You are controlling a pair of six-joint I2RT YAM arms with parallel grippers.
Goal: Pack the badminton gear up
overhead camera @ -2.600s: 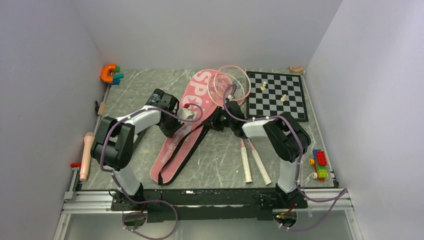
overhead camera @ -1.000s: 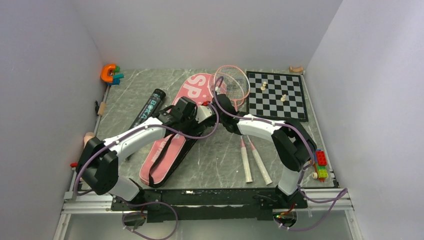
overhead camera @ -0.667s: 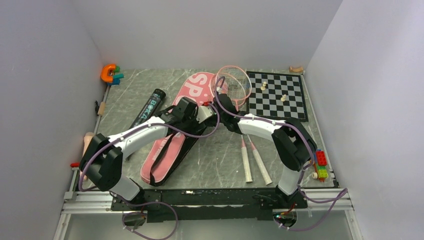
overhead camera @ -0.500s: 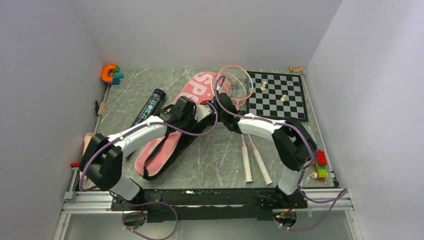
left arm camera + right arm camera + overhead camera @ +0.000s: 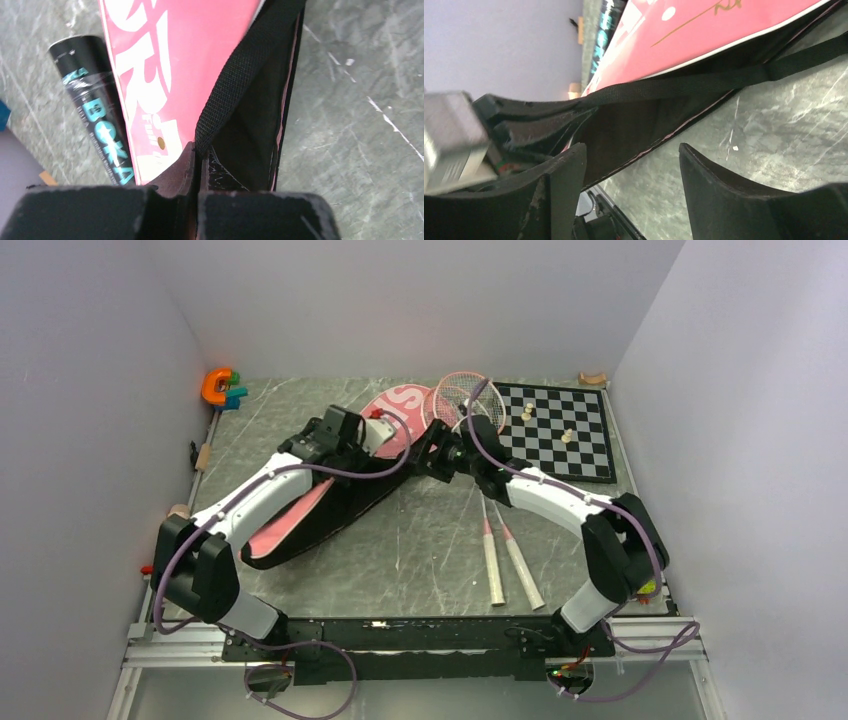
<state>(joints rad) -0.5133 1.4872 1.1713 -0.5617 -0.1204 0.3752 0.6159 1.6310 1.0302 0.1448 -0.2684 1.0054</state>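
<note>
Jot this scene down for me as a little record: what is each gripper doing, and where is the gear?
Left gripper: shut on the black edge or strap of the racket bag, lifting it so its black inside shows
Right gripper: open, holding nothing, facing the bag's opening
Rackets: two, lying on the table, outside the bag
Black tube: on the table by the bag
Chessboard: far right, a few pale pieces on it
</note>
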